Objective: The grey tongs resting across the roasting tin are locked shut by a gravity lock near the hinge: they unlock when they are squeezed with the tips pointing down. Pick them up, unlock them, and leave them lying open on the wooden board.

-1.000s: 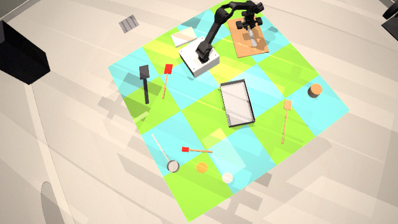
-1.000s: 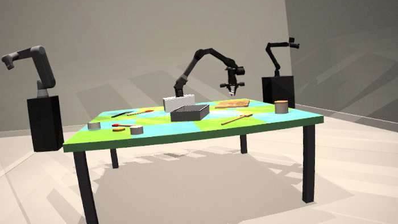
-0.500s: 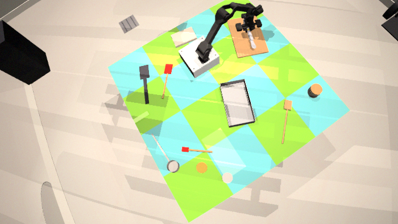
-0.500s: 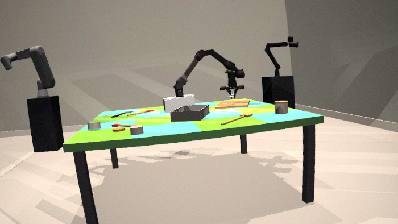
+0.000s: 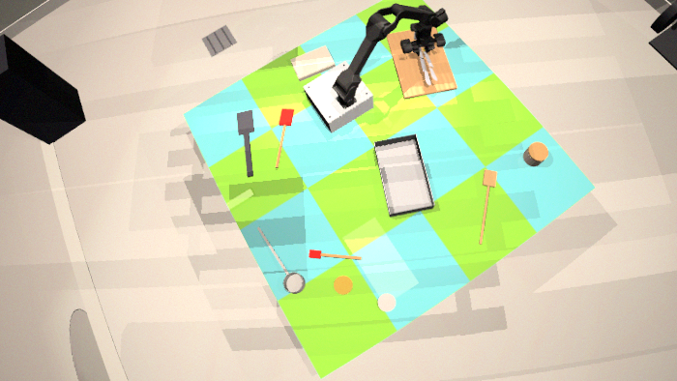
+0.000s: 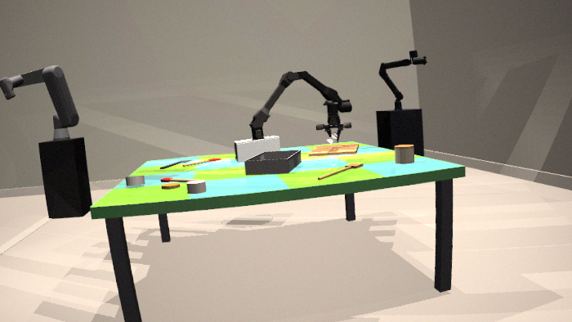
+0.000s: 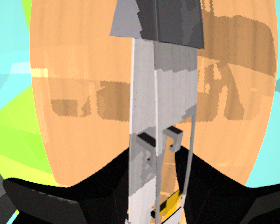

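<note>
Grey tongs spread at the arms, between the gripper's fingers, over the wooden board.
The gripper (image 5: 423,51) (image 6: 332,139) (image 7: 156,151) points down, its fingers parted by a modest share of their range, with the grey tongs (image 5: 426,71) (image 6: 334,136) (image 7: 143,90) held between them. The two arms of the tongs stand apart in a narrow V in the top view; the wrist view shows a gap between them near the fingers (a yellow part (image 7: 172,204) is visible at its lower end). The tongs are above the wooden board (image 5: 409,82) (image 6: 320,150) (image 7: 81,60); contact between tips and board cannot be confirmed. The roasting tin (image 5: 428,188) (image 6: 265,167) stands well apart from the board, with nothing lying across it.
</note>
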{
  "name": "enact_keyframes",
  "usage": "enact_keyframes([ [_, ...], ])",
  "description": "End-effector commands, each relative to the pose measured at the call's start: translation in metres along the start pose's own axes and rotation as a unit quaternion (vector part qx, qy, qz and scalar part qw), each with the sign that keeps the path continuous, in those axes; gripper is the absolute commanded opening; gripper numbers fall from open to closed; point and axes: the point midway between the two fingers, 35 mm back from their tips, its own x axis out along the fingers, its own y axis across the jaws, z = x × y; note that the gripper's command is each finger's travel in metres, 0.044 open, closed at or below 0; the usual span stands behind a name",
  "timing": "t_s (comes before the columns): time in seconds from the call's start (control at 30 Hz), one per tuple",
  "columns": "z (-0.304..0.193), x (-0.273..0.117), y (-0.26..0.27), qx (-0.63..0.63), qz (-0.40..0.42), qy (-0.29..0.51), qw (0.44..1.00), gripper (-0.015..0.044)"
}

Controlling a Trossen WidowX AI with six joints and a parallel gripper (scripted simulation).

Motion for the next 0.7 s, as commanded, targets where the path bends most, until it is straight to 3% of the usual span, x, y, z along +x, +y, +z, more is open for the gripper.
enact_keyframes([
  [0.0, 0.000, 0.000, 0.000, 0.000, 0.000, 0.000, 1.000, 0.0244],
  [0.27, 0.000, 0.000, 0.000, 0.000, 0.000, 0.000, 1.000, 0.0440],
  [0.47, 0.003, -0.009, 0.010, 0.000, 0.000, 0.000, 1.000, 0.0440],
  [0.67, 0.010, -0.049, 0.071, 0.002, 0.002, 0.000, 1.000, 0.0440],
])
